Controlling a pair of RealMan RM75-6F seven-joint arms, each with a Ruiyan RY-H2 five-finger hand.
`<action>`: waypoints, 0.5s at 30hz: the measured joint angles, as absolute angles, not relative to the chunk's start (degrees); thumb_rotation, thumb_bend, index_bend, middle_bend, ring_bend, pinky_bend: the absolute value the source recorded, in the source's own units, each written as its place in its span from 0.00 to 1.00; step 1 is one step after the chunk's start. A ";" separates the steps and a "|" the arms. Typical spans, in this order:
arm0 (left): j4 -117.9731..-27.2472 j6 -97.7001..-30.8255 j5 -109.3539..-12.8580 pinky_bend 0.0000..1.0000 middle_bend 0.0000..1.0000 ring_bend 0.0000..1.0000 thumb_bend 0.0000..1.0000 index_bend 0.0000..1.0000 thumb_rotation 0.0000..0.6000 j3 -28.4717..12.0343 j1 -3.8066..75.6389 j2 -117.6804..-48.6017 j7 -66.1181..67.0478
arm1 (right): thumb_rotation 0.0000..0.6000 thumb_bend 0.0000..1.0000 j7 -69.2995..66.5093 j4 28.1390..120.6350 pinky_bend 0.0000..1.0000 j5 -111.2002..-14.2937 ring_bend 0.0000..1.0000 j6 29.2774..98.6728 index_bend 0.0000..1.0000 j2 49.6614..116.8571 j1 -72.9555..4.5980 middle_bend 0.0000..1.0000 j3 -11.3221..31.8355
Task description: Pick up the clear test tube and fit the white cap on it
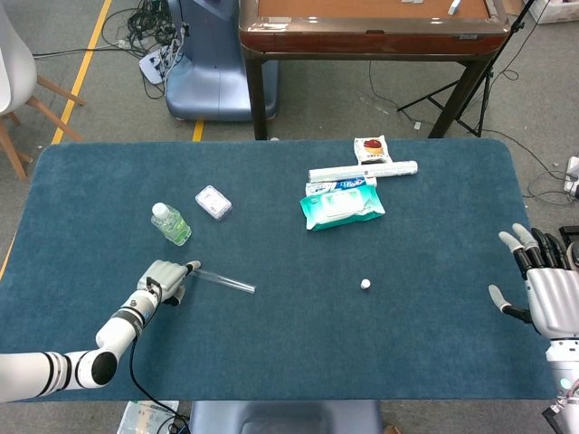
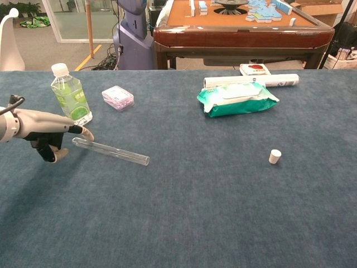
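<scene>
On the blue carpeted desk [image 1: 434, 271], the left hand [image 2: 47, 134] rests at one end of the clear glass test tube [image 2: 111, 151] — whether it grips it, I cannot tell. Far right, the right hand [image 1: 541, 287] hovers with fingers spread, empty — the small white cap [image 2: 274, 156] lies between.

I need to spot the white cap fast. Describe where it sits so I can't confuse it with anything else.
Start at the green wet-wipes pack near the far middle of the blue table. Come toward the robot and slightly right onto bare cloth: the white cap stands there alone. It is the smallest item, a tiny white cylinder, well right of the clear test tube.
</scene>
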State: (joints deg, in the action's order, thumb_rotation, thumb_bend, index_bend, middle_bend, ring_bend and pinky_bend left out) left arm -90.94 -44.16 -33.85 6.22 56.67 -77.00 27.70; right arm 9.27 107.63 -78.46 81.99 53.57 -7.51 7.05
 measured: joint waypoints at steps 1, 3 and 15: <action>-91.29 -44.23 -33.76 1.00 1.00 1.00 0.61 0.12 1.00 6.34 56.61 -76.80 27.84 | 1.00 0.30 9.31 107.65 0.01 -78.49 0.00 82.00 0.13 53.58 -7.51 0.08 7.04; -92.18 -44.34 -33.48 1.00 1.00 1.00 0.61 0.12 1.00 6.57 56.49 -76.28 28.05 | 1.00 0.30 9.35 107.71 0.01 -78.52 0.00 82.02 0.13 53.57 -7.50 0.08 7.02; -97.28 -45.04 -31.36 1.00 1.00 1.00 0.61 0.12 1.00 7.30 56.45 -73.56 29.37 | 1.00 0.30 9.36 107.73 0.01 -78.51 0.00 82.21 0.13 53.65 -7.39 0.08 7.01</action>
State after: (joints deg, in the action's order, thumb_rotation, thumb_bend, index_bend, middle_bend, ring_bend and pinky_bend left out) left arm -97.28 -45.04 -31.36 7.30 56.45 -73.56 29.37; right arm 9.36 107.73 -78.51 82.21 53.65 -7.39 7.01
